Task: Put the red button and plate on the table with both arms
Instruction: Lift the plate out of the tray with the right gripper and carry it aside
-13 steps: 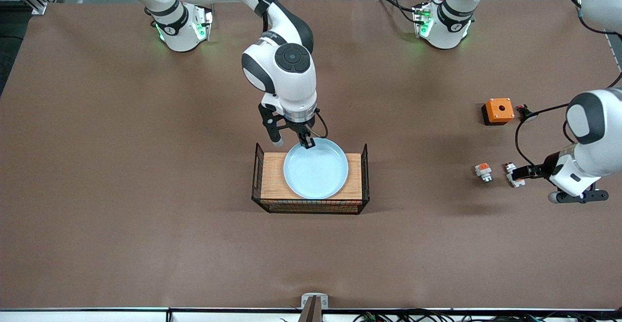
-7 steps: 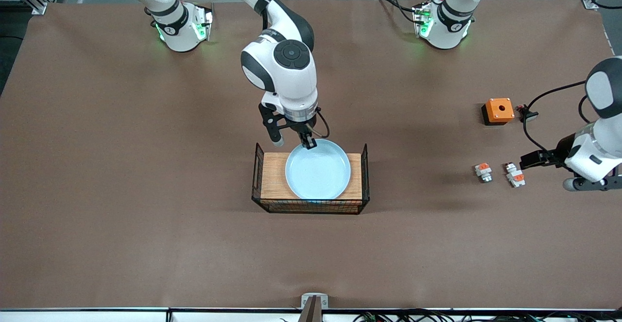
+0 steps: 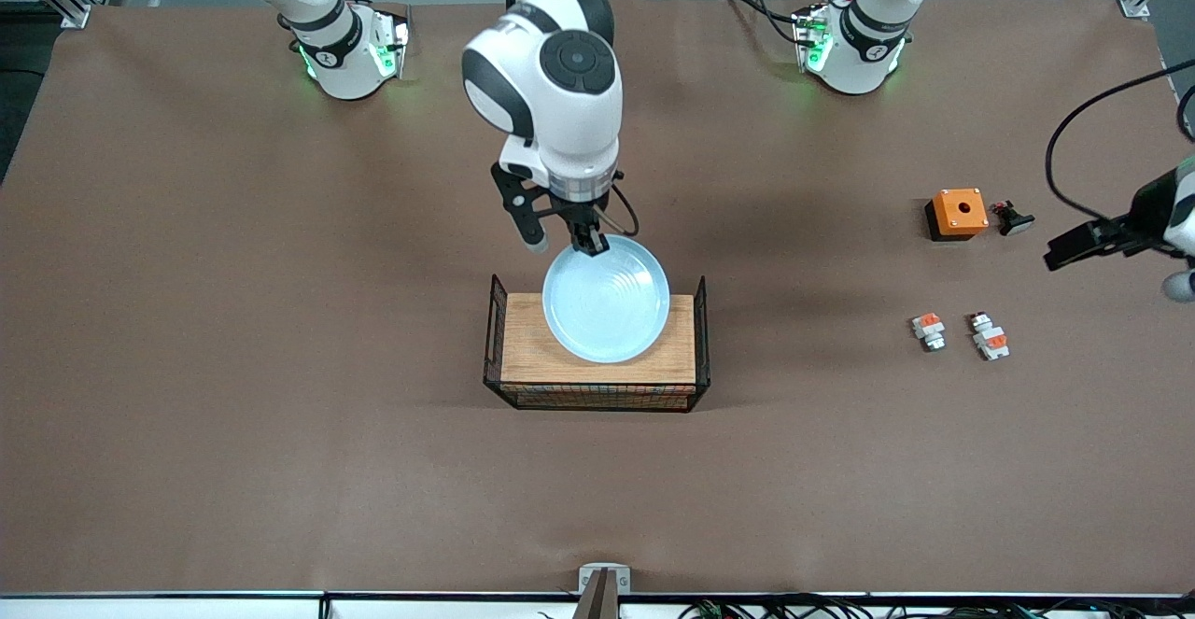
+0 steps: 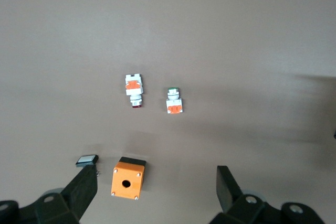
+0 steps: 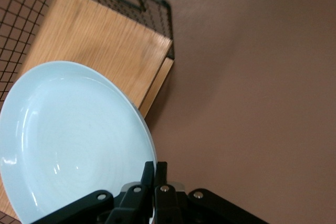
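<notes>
Wire-ended wooden board mid-table, nothing resting flat on it; plate tilted above it, lifted clear. Right gripper over the board's edge toward the bases, jaws clenched on the plate's rim. Left gripper up in the air at the left arm's end of the table, jaws spread wide, holding nothing. Red button lies on the table, just beside a shorter orange-and-white piece. Orange box farther from the front camera than both
</notes>
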`<state>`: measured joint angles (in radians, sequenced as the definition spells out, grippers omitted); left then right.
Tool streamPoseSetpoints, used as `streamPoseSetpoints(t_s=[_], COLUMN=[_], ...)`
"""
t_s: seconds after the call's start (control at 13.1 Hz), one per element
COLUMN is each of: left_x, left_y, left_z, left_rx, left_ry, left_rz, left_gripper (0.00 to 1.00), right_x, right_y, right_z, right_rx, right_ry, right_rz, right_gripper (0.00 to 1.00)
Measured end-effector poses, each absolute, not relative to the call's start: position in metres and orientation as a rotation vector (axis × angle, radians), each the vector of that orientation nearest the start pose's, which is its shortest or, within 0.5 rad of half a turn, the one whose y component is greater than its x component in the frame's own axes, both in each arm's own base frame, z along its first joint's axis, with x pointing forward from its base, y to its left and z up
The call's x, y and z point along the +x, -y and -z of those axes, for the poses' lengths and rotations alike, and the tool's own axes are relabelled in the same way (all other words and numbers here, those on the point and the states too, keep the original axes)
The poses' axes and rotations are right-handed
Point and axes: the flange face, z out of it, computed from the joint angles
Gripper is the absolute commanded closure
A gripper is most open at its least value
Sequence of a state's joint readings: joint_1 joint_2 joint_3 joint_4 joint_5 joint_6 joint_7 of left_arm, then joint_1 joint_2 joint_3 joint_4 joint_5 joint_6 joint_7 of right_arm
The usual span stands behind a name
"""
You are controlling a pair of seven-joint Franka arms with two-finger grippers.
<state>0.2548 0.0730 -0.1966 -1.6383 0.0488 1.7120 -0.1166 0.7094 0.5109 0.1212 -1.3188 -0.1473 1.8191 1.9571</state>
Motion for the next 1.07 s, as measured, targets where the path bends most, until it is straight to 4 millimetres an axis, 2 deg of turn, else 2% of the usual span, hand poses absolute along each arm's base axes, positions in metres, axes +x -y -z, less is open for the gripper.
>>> streamPoseSetpoints(t_s=[0.23,0.38,0.46,0.61,0.76,0.91,1.07], left_x=[0.571,0.568,0.568,0.568,0.566,0.560,0.551], left_y=[-0.043,-0.046,-0.046,-0.042,-0.031,-0.012,0.007], left_z=[-0.619,-0.643,-0.647,-0.648,-0.648,-0.648,-0.651], left_rx=[-3.086,-3.057,-3.052,-3.053,-3.056,-3.056,-3.053], left_ry=[0.271,0.273,0.273,0.262,0.230,0.182,0.138], left_rz=[0.041,0.072,0.080,0.083,0.057,-0.002,-0.024], left_gripper=[0.00,0.00,0.00,0.00,0.00,0.00,0.00], right_x=[0.483,0.476,0.476,0.484,0.503,0.530,0.559], right_y=[-0.478,-0.445,-0.423,-0.366,-0.301,-0.227,-0.146], right_z=[-0.499,-0.537,-0.555,-0.588,-0.610,-0.619,-0.612], right_rx=[-2.828,-2.950,-3.012,-3.131,-3.212,-3.253,-3.270], right_ry=[-1.588,-1.497,-1.442,-1.303,-1.135,-0.946,-0.735], right_rz=[0.095,0.067,0.042,-0.038,-0.131,-0.222,-0.317], right_gripper=[1.00,1.00,1.00,1.00,1.00,1.00,1.00])
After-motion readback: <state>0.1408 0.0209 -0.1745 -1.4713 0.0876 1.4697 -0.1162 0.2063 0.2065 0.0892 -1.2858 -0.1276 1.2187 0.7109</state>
